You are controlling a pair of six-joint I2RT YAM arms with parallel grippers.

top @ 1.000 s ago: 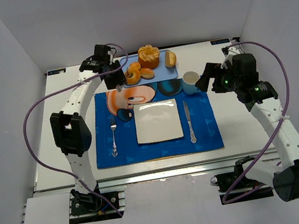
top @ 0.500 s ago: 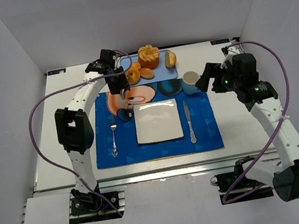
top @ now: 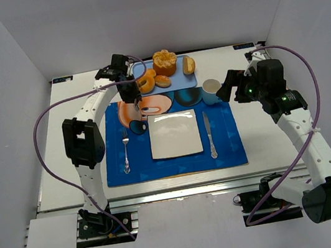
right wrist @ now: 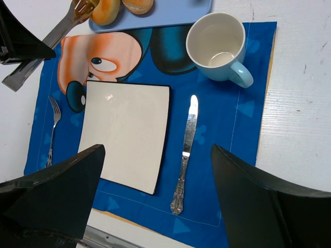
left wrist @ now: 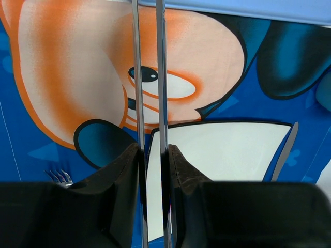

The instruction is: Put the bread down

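Left wrist view: the tongs (left wrist: 161, 77) are running out past the top edge, so their tips are not showing there. The right wrist view is cutting off the bread (right wrist: 106, 10) at the top. It is lying at the near left of the blue tray (right wrist: 176, 10), with the tong tips meeting its left rim; a pinch cannot be confirmed. The left tool (left wrist: 153, 155) is clenching the tongs. The right tool (top: 227, 88) is hanging released just right of the mug (right wrist: 217, 44), which is standing upright on the placemat (right wrist: 243, 113), far right of the plate (right wrist: 126, 132) and knife (right wrist: 186, 150). The tray is also holding a tall bun (top: 165, 62) and rolls (top: 163, 80).
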